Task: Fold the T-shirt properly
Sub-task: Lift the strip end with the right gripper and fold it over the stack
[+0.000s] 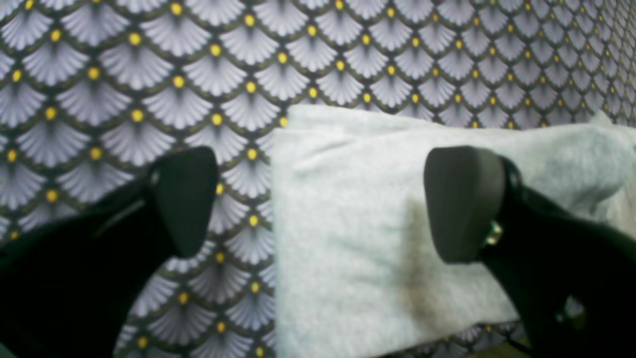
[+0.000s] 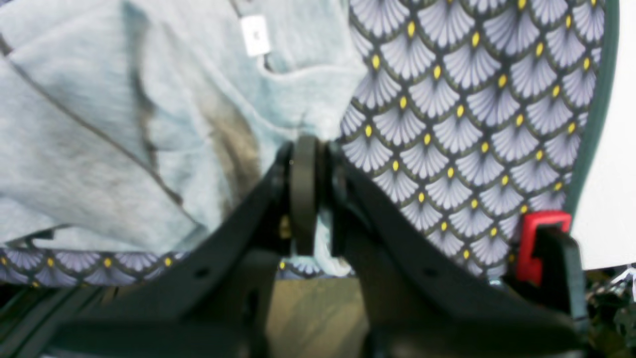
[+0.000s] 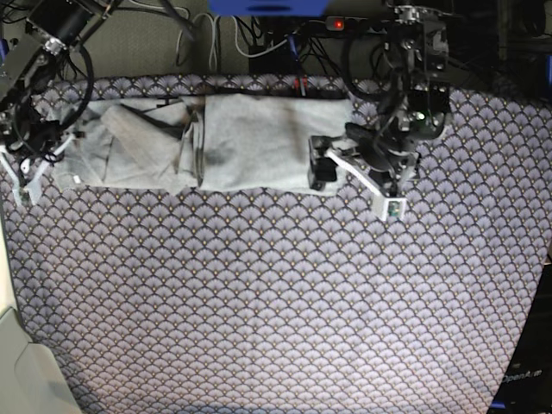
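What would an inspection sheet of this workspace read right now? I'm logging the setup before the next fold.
Surface: fan-patterned tablecloth covering the table.
Job's things: T-shirt, a long band along the far edge, collar end rumpled.
Clutter: nothing seen.
Grippers: left gripper open, astride the shirt's end edge; right gripper shut on fabric near the collar.
Cables: bundle behind the table.
Surroundings: red clamp at the table edge.
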Robot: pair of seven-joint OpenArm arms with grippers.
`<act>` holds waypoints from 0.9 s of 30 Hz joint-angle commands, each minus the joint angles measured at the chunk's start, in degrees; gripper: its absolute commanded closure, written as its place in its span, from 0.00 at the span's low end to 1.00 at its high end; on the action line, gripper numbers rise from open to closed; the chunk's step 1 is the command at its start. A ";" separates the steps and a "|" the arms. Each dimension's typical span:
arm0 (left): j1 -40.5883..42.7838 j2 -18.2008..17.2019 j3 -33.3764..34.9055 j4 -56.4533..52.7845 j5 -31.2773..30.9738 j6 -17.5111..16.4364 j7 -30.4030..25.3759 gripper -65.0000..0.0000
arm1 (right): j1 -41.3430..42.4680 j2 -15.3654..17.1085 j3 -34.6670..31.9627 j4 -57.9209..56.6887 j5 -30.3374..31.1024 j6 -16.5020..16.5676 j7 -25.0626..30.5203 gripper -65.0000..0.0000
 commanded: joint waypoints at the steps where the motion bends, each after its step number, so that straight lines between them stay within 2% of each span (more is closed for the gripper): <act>1: 0.00 -0.13 -0.94 0.91 -0.56 -0.21 -0.80 0.00 | -0.28 0.01 0.23 2.40 0.60 0.19 -0.09 1.00; 6: 0.88 -0.13 -5.34 1.26 -0.56 -0.65 -0.80 0.00 | -2.65 -4.91 -0.12 10.05 0.60 0.19 -0.27 1.00; 8: 1.23 -1.18 -6.74 1.26 -0.64 -0.65 -0.80 0.00 | -3.71 -6.84 -0.30 10.84 0.60 0.19 -0.36 1.00; 14: 2.20 -1.36 -10.17 1.35 -0.64 -0.65 -0.80 0.00 | -5.73 -10.01 -7.33 11.10 0.60 0.19 0.08 1.00; 19: 2.55 -1.36 -12.98 1.44 -0.64 -0.65 3.25 0.00 | -5.29 -13.88 -9.18 11.10 0.60 0.19 0.08 1.00; 25: 2.90 -1.45 -15.80 1.44 -0.64 -0.74 3.60 0.00 | -5.20 -16.60 -14.98 11.19 0.60 0.19 0.17 1.00; 27: 2.99 -2.68 -16.15 1.44 -0.64 -0.74 3.60 0.00 | -5.12 -17.47 -15.77 11.19 0.60 0.19 0.17 1.00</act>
